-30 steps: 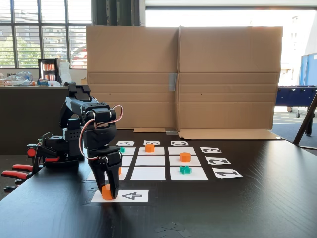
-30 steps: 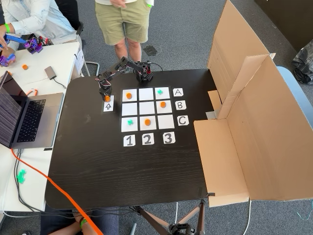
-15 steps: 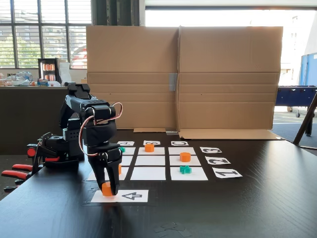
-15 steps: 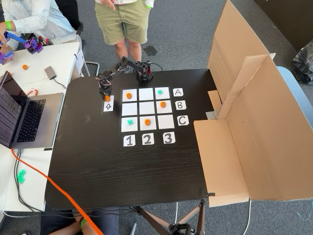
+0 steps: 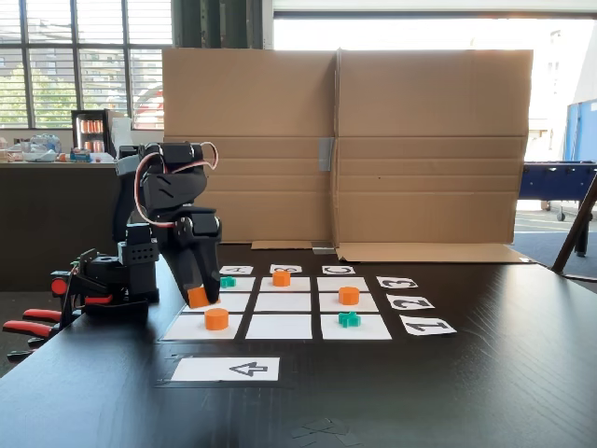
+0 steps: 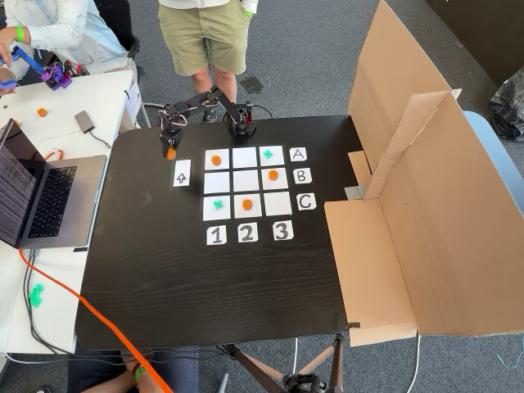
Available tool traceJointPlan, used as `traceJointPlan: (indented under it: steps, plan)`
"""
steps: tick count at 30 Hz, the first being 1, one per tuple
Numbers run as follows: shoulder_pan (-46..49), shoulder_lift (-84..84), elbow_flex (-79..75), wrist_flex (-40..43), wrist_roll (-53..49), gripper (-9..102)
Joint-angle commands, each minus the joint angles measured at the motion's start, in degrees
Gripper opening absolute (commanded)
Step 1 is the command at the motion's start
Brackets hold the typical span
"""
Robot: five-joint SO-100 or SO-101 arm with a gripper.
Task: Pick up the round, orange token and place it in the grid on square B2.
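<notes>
My gripper point(image 5: 198, 297) point(image 6: 169, 152) is shut on a round orange token point(image 5: 198, 298) point(image 6: 169, 152) and holds it in the air, off the table. In the low fixed view the token hangs above the grid's near-left corner; from above it is left of the grid point(image 5: 279, 326) point(image 6: 278, 203), beyond the arrow strip point(image 5: 227, 369) point(image 6: 182, 173). Square B2 point(image 5: 283, 301) point(image 6: 245, 181), the centre cell, is bare white. Three more orange tokens point(image 5: 216, 319) point(image 6: 215, 160) lie on other cells, and two green crosses point(image 5: 349, 319) point(image 6: 218, 204) lie on others.
A tall cardboard wall point(image 5: 345, 140) point(image 6: 409, 188) stands along one side of the grid. The arm's base point(image 5: 107, 280) point(image 6: 241, 123) is clamped at the table edge. A laptop point(image 6: 41, 201) lies on a side table, and a person point(image 6: 203, 37) stands beyond the base.
The gripper has lifted the orange token off the arrow strip, risen and swung back away from the strip. The strip is now bare.
</notes>
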Motion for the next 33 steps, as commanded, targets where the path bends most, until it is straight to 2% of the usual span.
traceJointPlan:
  steps: [1, 9, 13, 18, 24, 29, 33]
  plan:
    - [0.88, 5.71, -0.79, 1.05, -0.18, -1]
    - [2.29, 9.84, -1.05, 1.32, 0.09, -1]
    - [-0.35, 13.54, -0.26, 1.85, 1.49, -1]
    - [-11.16, 20.57, 4.39, 2.99, 2.46, -1]
    - [-30.41, 26.81, 13.36, 2.99, 6.42, -1]
    - [-43.42, 24.96, 17.67, 3.52, 12.30, -1]
    - [-48.96, 20.92, 21.71, 1.93, 15.47, -1]
